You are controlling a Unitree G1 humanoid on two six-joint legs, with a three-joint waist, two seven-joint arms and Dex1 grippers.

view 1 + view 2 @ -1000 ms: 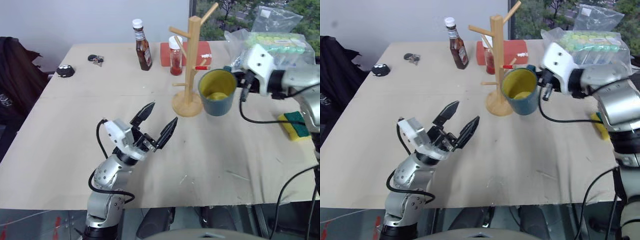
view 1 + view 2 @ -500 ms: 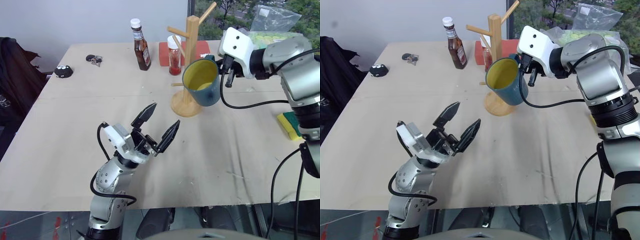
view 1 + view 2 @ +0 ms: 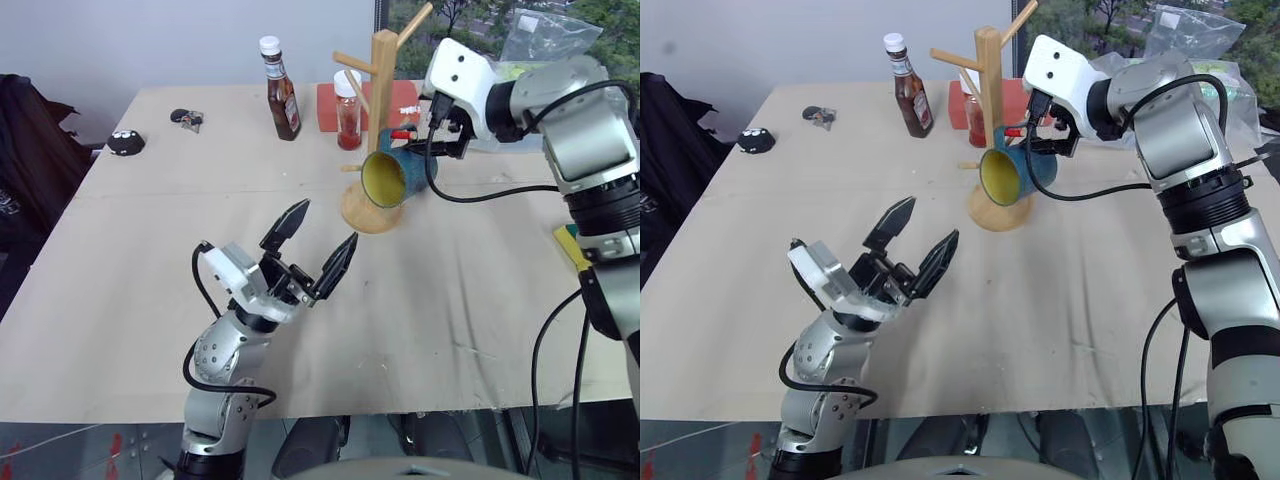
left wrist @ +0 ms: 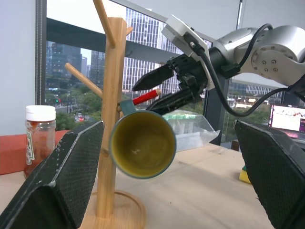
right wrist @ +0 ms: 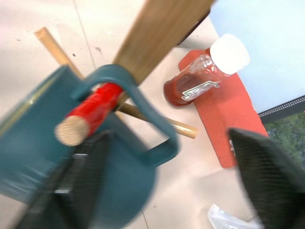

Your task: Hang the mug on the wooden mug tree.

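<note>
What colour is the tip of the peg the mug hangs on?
Red, on the peg through the mug handle; clearest in the right wrist view.

The mug (image 3: 392,176) is blue-grey outside and yellow inside. It hangs by its loop handle on a red-tipped peg of the mug tree (image 3: 381,110), tipped on its side with its open mouth facing out toward the near edge of the table, just above the tree's base. The mug tree is light wood: an upright post with angled pegs sticking out at several heights, standing on a round flat base. The mug's body lies close against the post, on its right.
</note>
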